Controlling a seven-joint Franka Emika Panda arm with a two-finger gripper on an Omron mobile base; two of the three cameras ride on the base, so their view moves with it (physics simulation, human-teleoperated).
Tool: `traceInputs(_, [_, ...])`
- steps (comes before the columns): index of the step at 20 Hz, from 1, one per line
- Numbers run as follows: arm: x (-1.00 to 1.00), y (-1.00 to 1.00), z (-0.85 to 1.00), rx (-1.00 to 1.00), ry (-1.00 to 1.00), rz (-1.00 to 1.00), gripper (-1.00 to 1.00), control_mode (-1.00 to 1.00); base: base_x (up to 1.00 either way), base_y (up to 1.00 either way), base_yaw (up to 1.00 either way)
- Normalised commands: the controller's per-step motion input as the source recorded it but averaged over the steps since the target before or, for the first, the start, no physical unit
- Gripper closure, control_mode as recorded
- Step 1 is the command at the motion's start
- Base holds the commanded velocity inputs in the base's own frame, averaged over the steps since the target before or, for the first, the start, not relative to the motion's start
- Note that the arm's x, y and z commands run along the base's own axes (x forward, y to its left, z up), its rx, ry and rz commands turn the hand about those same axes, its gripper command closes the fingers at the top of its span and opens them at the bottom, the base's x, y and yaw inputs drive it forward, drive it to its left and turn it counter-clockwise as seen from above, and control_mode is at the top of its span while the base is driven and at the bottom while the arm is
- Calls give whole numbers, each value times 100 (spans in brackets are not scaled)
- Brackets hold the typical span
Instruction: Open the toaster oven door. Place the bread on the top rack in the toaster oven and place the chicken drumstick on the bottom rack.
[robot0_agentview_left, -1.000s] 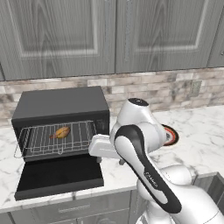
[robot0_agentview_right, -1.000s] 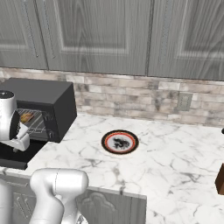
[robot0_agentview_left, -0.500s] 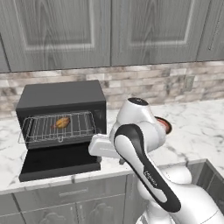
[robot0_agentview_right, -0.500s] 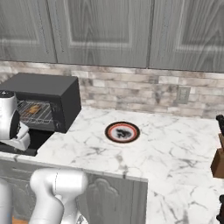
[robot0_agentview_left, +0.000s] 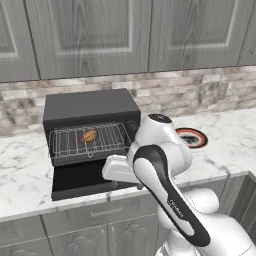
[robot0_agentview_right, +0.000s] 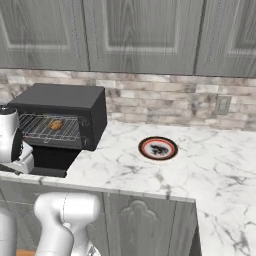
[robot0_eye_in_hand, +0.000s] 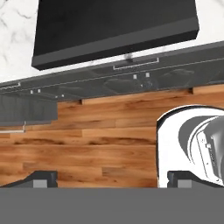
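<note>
Bread (robot0_agentview_left: 90, 135) is sitting on the toaster oven (robot0_agentview_left: 90, 107) rack, so you're hovering with jaws spread, empty.

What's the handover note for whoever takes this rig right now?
End effector: open, empty, pointing down past the counter edge at the wood floor.
Toaster oven: on the counter, toaster oven door folded down flat, so it is open.
A golden-brown piece lies on the pulled-out rack; it looks like the bread, though it is too small to be sure.
Plate: on the counter to the oven's right, with something dark on it.
Left: confirm bread placement, put the chicken drumstick on the bottom rack.
</note>
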Motion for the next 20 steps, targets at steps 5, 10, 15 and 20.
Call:
traceInputs(5, [0,0,0,0,0,0,-100,100,0,77,-14])
traceInputs(10, [0,0,0,0,0,0,-100,100,1,76,-17])
traceInputs(15, [0,0,0,0,0,0,-100,100,10,77,-10])
traceInputs(20, [0,0,0,0,0,0,-100,100,18,71,-3])
